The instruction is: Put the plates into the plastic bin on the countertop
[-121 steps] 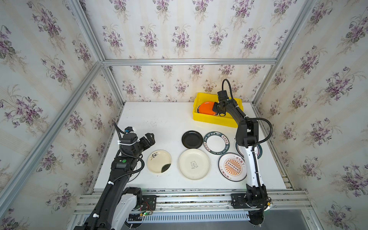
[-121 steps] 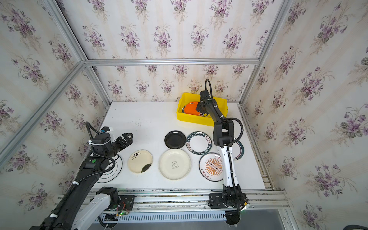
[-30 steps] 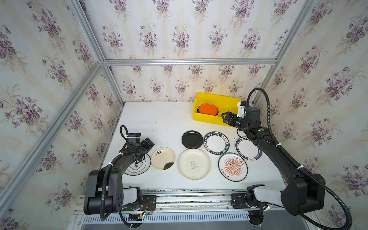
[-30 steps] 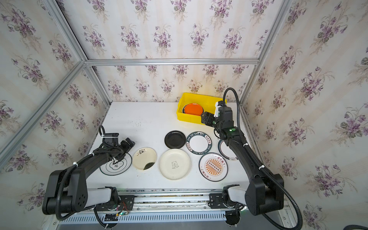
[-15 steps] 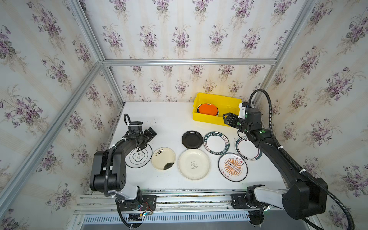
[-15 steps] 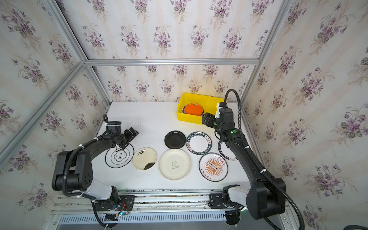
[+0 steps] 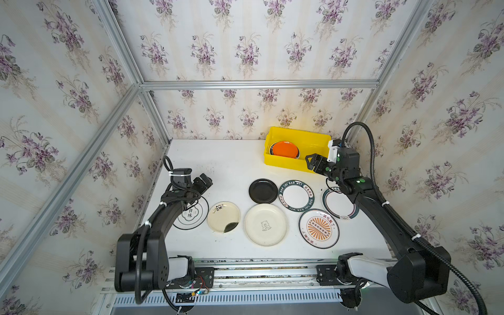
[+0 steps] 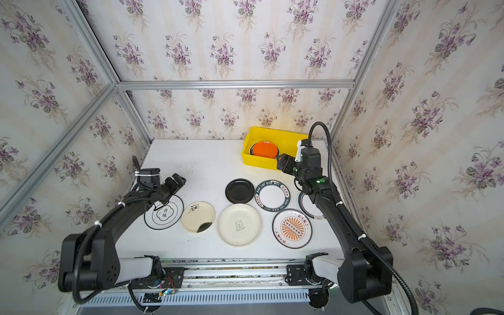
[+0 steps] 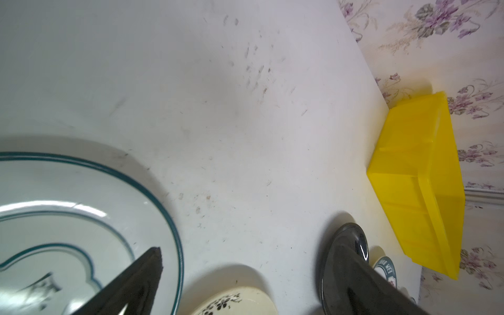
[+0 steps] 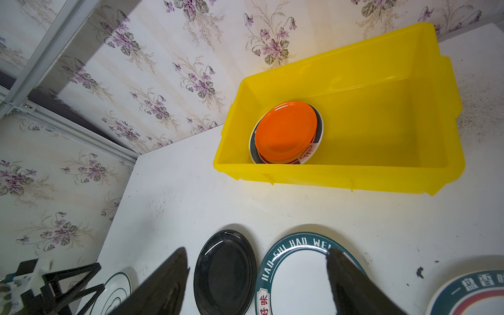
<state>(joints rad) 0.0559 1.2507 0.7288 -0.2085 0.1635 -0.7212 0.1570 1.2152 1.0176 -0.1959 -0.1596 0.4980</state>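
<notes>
both claws open and empty; two plates in the bin, seven on the countertop

at the left claw (image 7: 204,181): spread to the widest, gripping nothing. hovering above the far rim of the thin-ringed white plate (image 7: 192,215) at the left end of the countertop (image 7: 231,161); impossible to tell from the top views whether touching it. seen from the left wrist, one finger (image 9: 136,278) across that plate, its partner across the black plate (image 9: 350,231), with scuffed white top and the edge of the cream ink-smudge plate in the gap.

at the right claw (image 7: 313,162): parted wide too, equally empty. held in the air before the near wall of the yellow bin (image 7: 286,165), toward its right end, touching nothing. seen from the right wrist, one finger (image 10: 169,281) beside the black plate, its partner (image 10: 346,278) over the lettered-rim plate (image 10: 294,275), open air between.

inside the bin, at its left end: the orange plate (image 7: 285,149) lying flat on a dark-rimmed plate (image 10: 311,152).

out on the countertop, seven more. front row, left to right in both top views: thin-ringed white plate, cream plate with ink smudge (image 7: 223,216), cream bear plate (image 7: 266,225), orange sunburst plate (image 7: 319,228). behind them: black plate, lettered-rim plate just beside it, then a second lettered plate (image 7: 338,208), partly hidden under the right arm. bear plate's rim touching or just short of the black plate's; cannot tell which.
</notes>
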